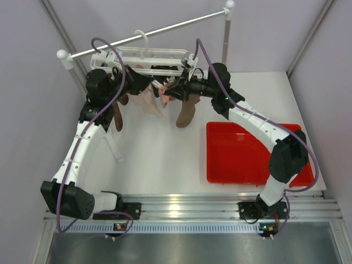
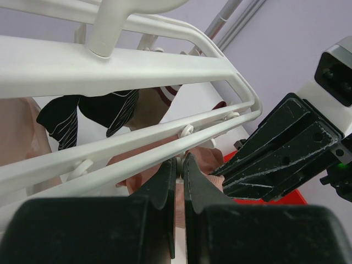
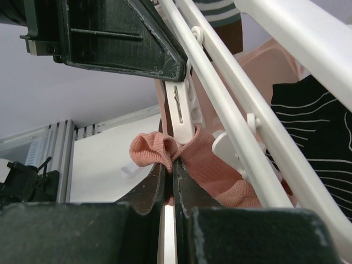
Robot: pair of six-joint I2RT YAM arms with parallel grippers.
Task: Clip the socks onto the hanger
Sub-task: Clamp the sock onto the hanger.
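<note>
Top external view: a white table stands between pale walls. The hanger hangs by its hook from a long rail at the back.
Left brown sock: it hangs limp under the hanger's left end.
Left gripper: it is raised just beneath the frame bars. Its fingers are drawn nearly together, with only a thin sliver between them. It seems to sit at the top of a clip, but the wrist view is too cramped to tell whether anything is pinched there.
Striped cuffs: they are dark with thin white lines, and hang under the frame, behind the bars in the left wrist view.
Clip: it is white and dangles from a bar. Its lower end touches the bunched cuff below it.
Pink sock: its cuff is gathered into a fold right under the clip, and the rest trails off beneath the bars.
Right gripper: its fingers are pressed together on the pink sock's cuff, directly below the clip.
Right brown sock: it hangs under the hanger's right half.
Red tray: it lies flat on the right of the table, well apart from the hanger.
</note>
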